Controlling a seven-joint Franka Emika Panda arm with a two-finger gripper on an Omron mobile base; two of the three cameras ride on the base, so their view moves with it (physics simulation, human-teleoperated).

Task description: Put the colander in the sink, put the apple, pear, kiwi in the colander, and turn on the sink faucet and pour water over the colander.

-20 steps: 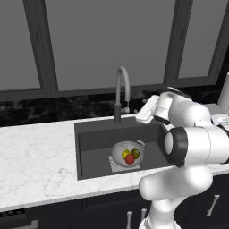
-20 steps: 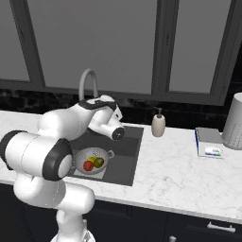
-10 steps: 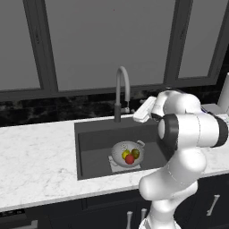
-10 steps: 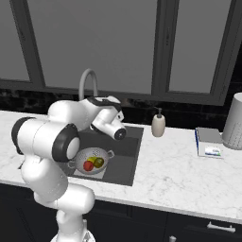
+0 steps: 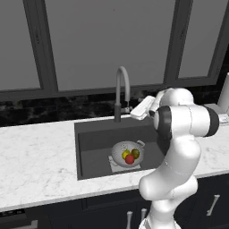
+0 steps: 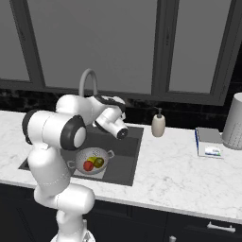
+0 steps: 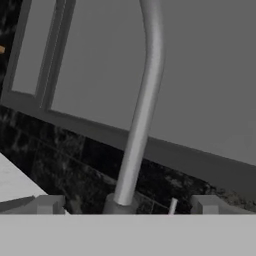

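Observation:
The silver colander (image 5: 128, 150) (image 6: 92, 158) sits in the dark sink (image 5: 94, 147) (image 6: 128, 163). In it lie the red apple (image 5: 129, 159) (image 6: 88, 166), the yellow-green pear (image 5: 125, 154) and the duller kiwi (image 5: 135, 154) (image 6: 99, 162). The grey gooseneck sink faucet (image 5: 122, 87) (image 6: 88, 80) (image 7: 142, 110) stands behind the basin. My gripper (image 5: 133, 111) (image 7: 127, 205) hangs open just right of the faucet's base, fingertips (image 7: 50, 203) spread either side of the stem in the hand view. No water runs from the spout.
A beige soap dispenser (image 6: 158, 125) stands right of the sink. Farther right lie a flat box (image 6: 208, 143) and a tall grey canister (image 6: 234, 120). A thin lever (image 7: 172, 205) sticks up beside the faucet base. Dark windows back the counter.
The hand has edged left toward the faucet base while the arm's elbow swung up and round. The gripper stays open. Colander and fruit have not moved.

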